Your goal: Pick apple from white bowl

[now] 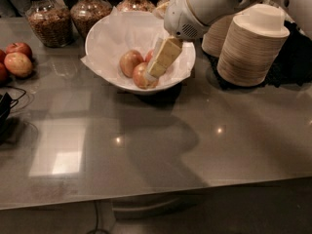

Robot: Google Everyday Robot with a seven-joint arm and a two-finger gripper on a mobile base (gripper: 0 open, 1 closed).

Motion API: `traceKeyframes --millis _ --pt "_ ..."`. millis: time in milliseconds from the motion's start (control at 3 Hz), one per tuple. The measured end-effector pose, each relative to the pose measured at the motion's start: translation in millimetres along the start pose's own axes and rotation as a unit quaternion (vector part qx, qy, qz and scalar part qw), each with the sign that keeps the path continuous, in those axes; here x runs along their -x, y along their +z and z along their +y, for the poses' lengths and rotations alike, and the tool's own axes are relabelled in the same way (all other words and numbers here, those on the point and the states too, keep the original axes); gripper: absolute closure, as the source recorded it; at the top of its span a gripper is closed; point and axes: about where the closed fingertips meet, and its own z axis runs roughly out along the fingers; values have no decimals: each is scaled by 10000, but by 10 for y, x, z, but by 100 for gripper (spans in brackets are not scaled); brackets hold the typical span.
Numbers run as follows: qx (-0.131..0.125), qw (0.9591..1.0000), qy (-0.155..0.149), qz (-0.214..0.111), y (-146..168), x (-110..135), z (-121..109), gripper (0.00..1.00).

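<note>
hovering over the front apple (140, 78) in the white bowl (103, 39) is the hand (152, 73), grip unclear.

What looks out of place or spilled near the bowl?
Nothing stands out. The white bowl sits level, the gripper is above it over the front apple, and the jars and paper bowl stacks stand upright.
</note>
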Motion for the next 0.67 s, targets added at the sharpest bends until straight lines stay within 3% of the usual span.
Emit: traceKeyframes --millis 333,667 --pt "-125 9997 87 -197 49 -15 -76 0" --pt "-230 9971 117 -712 289 102 -307 13"
